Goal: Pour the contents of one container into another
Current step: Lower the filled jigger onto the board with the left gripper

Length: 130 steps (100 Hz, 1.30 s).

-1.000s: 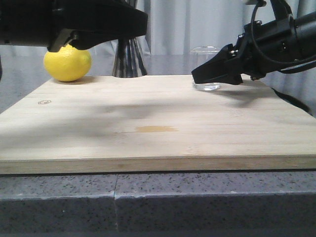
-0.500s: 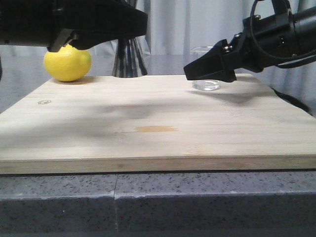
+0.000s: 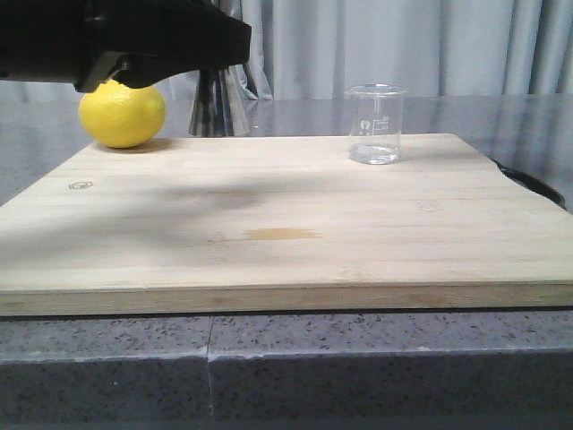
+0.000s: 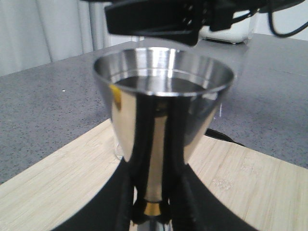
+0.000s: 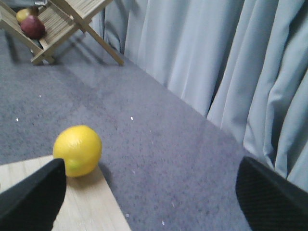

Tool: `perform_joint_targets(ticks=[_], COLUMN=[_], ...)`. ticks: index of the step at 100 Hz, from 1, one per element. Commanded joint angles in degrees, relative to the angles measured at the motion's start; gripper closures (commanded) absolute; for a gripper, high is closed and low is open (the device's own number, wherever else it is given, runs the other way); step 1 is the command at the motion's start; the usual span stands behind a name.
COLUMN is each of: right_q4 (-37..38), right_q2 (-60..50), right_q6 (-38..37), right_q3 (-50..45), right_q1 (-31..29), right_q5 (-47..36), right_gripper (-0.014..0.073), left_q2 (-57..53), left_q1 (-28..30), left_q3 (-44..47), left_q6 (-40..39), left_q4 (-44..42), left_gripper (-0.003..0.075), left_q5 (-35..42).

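Seemingly the pour was over. The beaker [image 3: 375, 124] stood upright by itself on the board [image 3: 295, 224], toward its far right part, with nothing near it and no liquid I could make out inside. Its long axis ran straight up, mouth to the ceiling; its white marks faced the front camera, and I could not tell which way the lip turned.

The jigger [image 4: 161, 120] was held in the left gripper [image 4: 154, 202], whose fingers [image 4: 137, 178] were closed on its narrow waist at the gold band. It too stood vertical, wide cup uppermost, and a dark level inside looked like liquid. In the front view it was held in the air above the board's left part, nearer the camera than the lemon [image 3: 122, 113].

The right gripper [image 5: 144, 202] was spread wide and held nothing; it looked out over the lemon and the grey counter.

What remained, by my judgement, was setting the jigger down and letting go.
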State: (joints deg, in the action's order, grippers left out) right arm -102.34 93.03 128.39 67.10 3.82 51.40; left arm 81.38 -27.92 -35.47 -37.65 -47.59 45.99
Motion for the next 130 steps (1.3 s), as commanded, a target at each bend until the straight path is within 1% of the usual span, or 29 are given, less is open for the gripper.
perform_joint_targets(ticks=[1,23,46,69,79,105,119,130], right_q4=[-2.38,-2.38,-2.38,-2.38,-2.38,-2.38,-2.38,-2.38], right_q2=[-4.93,-10.63,-14.22,-14.59,-14.59,-14.68,-14.68,-14.72], right_q6=[-1.01,-1.84,-2.11,-3.28,-3.84,-4.23,-4.23,-4.28], right_q3=[2.54,2.54,2.54,2.54,2.54,2.54,2.54,2.54], right_q1=[-0.16,-0.16,-0.16,-0.16,-0.16,-0.16,-0.16,-0.16], right_q5=[4.82,5.89,5.89,6.12,6.81,7.41,7.41,7.41], right_gripper=[-0.0055,-0.0055,-0.0055,-0.0055,-0.0055,-0.0055,-0.0055,-0.0055], left_q2=[-0.64,4.04,7.22,8.69,9.57,11.16,11.25,11.25], left_q1=[0.95,2.62,2.77,2.87,2.87,2.87,2.87,2.87], left_q3=[-1.7,-1.7,-1.7,-1.7,-1.7,-1.7,-1.7,-1.7], left_q6=[0.1,4.0,4.57,4.81,7.33,7.72,10.58,10.75], left_q4=[2.61,2.75,2.99,3.08,3.22,4.15,4.45,6.09], left_gripper=[0.0739,0.0739,0.0739,0.0739,0.0739,0.0739,0.0739,0.0739], left_q5=[5.15,9.14,10.64,12.15,12.67,13.61,13.61,13.61])
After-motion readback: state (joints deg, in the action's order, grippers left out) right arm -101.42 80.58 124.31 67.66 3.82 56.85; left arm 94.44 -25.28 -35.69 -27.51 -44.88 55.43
